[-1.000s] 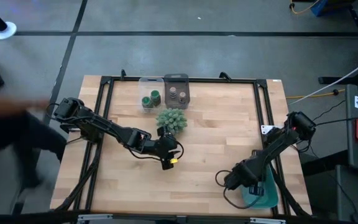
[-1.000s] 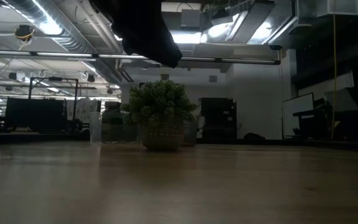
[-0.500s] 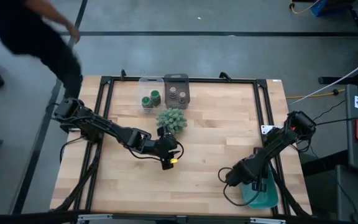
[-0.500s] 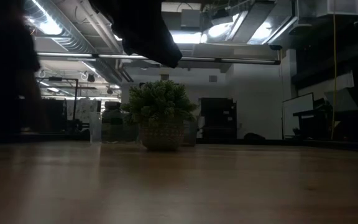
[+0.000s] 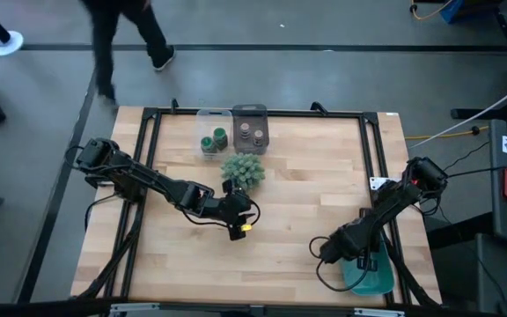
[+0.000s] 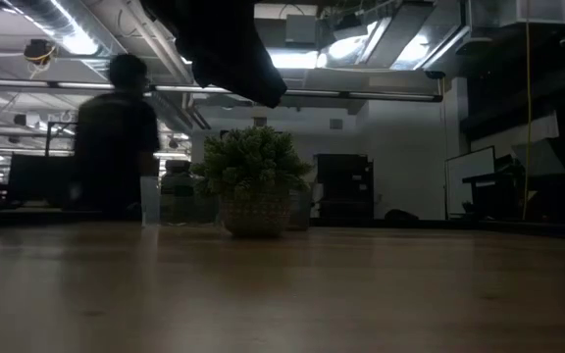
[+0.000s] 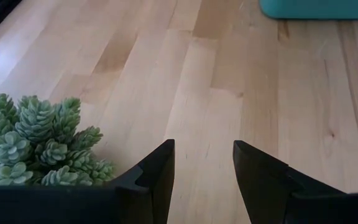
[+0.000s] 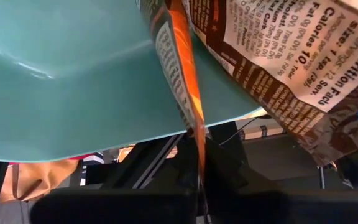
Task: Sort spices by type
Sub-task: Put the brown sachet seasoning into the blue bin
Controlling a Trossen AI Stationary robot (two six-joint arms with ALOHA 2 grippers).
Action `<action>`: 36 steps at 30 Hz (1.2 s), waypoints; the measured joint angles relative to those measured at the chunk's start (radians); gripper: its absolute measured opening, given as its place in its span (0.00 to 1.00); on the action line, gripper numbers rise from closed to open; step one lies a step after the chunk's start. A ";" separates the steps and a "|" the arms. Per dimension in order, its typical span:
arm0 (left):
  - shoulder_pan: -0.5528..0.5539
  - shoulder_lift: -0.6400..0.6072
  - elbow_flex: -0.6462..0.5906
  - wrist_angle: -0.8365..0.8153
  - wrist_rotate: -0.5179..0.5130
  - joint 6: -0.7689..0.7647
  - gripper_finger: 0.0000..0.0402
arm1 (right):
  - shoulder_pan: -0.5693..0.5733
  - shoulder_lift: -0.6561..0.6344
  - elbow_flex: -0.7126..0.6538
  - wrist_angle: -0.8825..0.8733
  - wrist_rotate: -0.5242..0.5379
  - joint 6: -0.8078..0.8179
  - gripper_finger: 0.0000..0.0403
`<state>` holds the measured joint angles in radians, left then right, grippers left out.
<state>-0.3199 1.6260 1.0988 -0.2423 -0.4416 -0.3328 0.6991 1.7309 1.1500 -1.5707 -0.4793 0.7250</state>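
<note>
Four tiny jars were seen at the far edge of the table (image 5: 306, 211), already parted by kind: the two green jars (image 5: 213, 141) stood in a clear container (image 5: 202, 117), and the two grey-brown jars (image 5: 252, 135) in a grey container (image 5: 252, 110) touching it on the right. By that layout the sorting was judged to be complete or nearly so.

From the left gripper (image 5: 238, 227) the jars lay farther back on the table, beyond the potted green plant (image 5: 243, 169), which sat between the gripper and the two containers. The left gripper was clearly the nearer of the two; the right gripper (image 5: 331, 255) was well apart from the jars, down by the teal dish (image 5: 378, 278) at the near right corner. Each jar stood upright, its long axis vertical, so any further reach was judged to call for an approach from above, clearing the plant.

The left arm was stretched low across the table from the left side, elbow bent, its wrist pointed toward the near right. In the left wrist view its fingers (image 7: 159, 171) were parted, nothing was held between them, and bare wood lay ahead, with the plant just beside one finger. In the low view the plant stood in front of the containers and largely hid them.

The right arm was folded down toward the dish. In the right wrist view an orange snack packet (image 8: 272, 56) was pressed close to the camera over the dish; whether it was gripped could not be told, the fingers being lost in shadow.

A person (image 5: 126, 35) was seen on the floor beyond the table.
</note>
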 joint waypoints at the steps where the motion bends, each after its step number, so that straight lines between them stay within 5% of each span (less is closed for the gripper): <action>1: 0.000 0.000 0.000 -0.001 0.000 0.000 0.37 | 0.000 0.000 0.000 0.000 0.000 0.000 0.05; 23: 0.000 0.000 0.000 -0.001 0.000 0.000 0.37 | 0.001 0.000 0.000 0.000 -0.010 0.010 0.06; 36: 0.000 -0.001 0.000 -0.001 0.000 0.013 0.37 | 0.001 0.000 0.000 -0.001 0.003 -0.023 0.37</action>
<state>-0.3202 1.6247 1.0988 -0.2432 -0.4412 -0.3195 0.6998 1.7306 1.1501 -1.5715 -0.4758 0.7017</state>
